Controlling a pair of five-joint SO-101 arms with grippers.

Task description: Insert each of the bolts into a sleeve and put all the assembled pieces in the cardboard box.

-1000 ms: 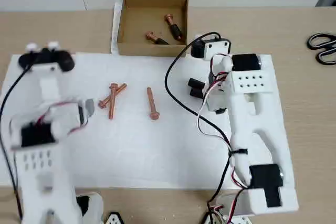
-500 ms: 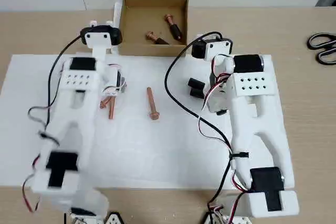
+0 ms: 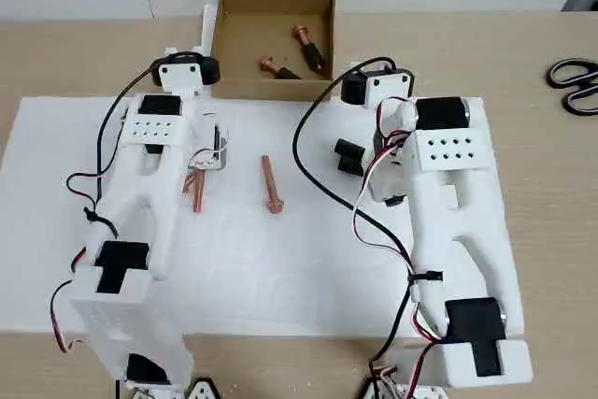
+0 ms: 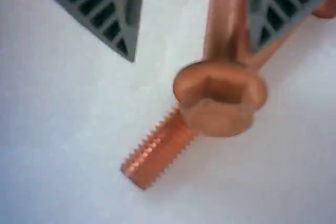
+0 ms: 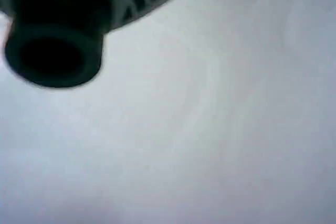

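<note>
1. Left arm has swung in from the left edge of the white sheet point(image 3: 280, 268) and now sits stretched out over the pair of bolts. The right arm hasn't budged.
2. Left gripper point(image 4: 194, 48) is spread wide and holding nothing. In the left wrist view one bolt point(image 4: 220, 95) lies head toward the camera, its shaft running just beside one finger point(image 4: 283, 3). The other finger point(image 4: 100, 9) is well off to the side over bare sheet.
3. A second bolt point(image 4: 157, 150) pokes its threaded end out from under that first head, so the two are crossed and touching.
4. From the high view, a third bolt point(image 3: 270, 184) lies alone on the sheet between the two arms.
5. Right gripper point(image 3: 372, 163) is down by two black sleeves point(image 3: 348, 149) on the sheet. Its wrist view has a sleeve point(image 5: 52, 51) end-on, close up, but I can't tell if it's gripped or not.
6. The cardboard box point(image 3: 213, 44) sits on the table point(image 3: 542, 193) at the sheet's far edge, with two assembled pieces point(image 3: 311, 46) inside.
7. Scissors point(image 3: 575, 81) are way off at the table's right edge.
</note>
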